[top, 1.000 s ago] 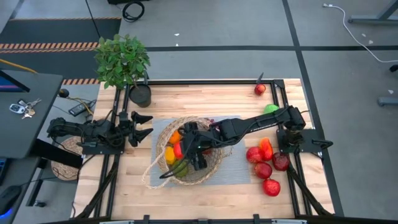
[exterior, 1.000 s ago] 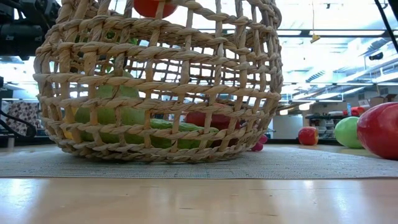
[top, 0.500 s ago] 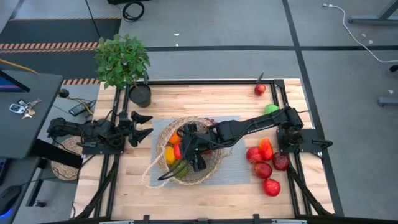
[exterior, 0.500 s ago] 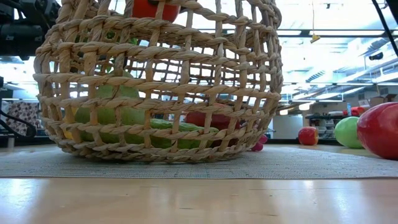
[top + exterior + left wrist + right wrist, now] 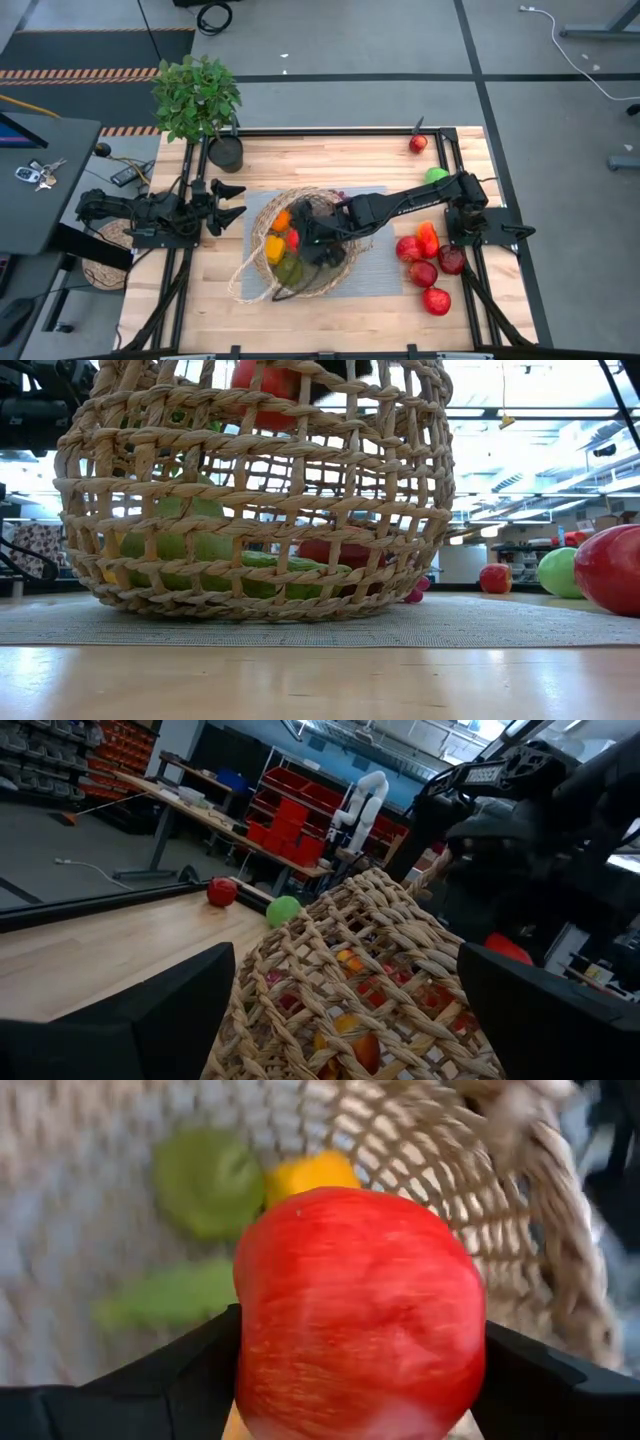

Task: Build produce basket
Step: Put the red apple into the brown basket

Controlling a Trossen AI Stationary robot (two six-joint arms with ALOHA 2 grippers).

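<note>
Several fruits already lie in the basket (image 5: 300,255); your right pincer (image 5: 318,240) pinches a red apple (image 5: 360,1315) over it, left pincer (image 5: 228,201) spread, more fruit (image 5: 428,262) waiting right on the counter (image 5: 330,155).

— Beyond the far left corner of the table?
— Leafy potted plant (image 5: 197,95) in a black pot (image 5: 226,153), standing at the edge of the wooden tabletop (image 5: 330,158).
— Further left, off the table?
— Dark side desk (image 5: 45,180) with a bunch of keys (image 5: 35,172) lying on it.
— Under the middle of the table?
— Grey mat (image 5: 378,268) spread flat on the wood.
— On the floor past the table?
— Coiled black cable (image 5: 213,15), plus a white cable (image 5: 575,50) trailing at far right.
— In the room behind?
— Red storage bins (image 5: 300,820) on shelving.
</note>
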